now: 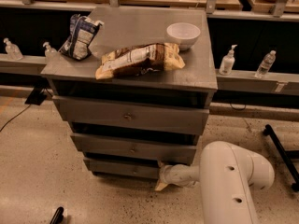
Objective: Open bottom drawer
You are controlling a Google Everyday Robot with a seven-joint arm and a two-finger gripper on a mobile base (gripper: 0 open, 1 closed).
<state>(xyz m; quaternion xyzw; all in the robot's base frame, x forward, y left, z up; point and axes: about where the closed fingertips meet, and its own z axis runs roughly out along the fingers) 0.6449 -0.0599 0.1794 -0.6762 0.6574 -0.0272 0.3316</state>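
The bottom drawer (119, 168) is the narrowest grey front, lowest on the grey cabinet, with a small round knob (135, 171) at its centre. It stands out a little from the cabinet, as do the two fronts above. My gripper (160, 175) is at the drawer's right end, right of the knob and low over the floor. Its tan fingertips (160, 186) are spread one above the other, so it is open. My white arm (233, 185) reaches in from the lower right.
The mid-sized drawer (133, 148) and the widest drawer (128, 116) sit above. On the cabinet top lie a white bowl (183, 34), a tan snack bag (139, 59) and a blue-white bag (79, 36). Bottles (227, 60) stand on the ledge behind. A black bar (280, 153) lies on the floor at right.
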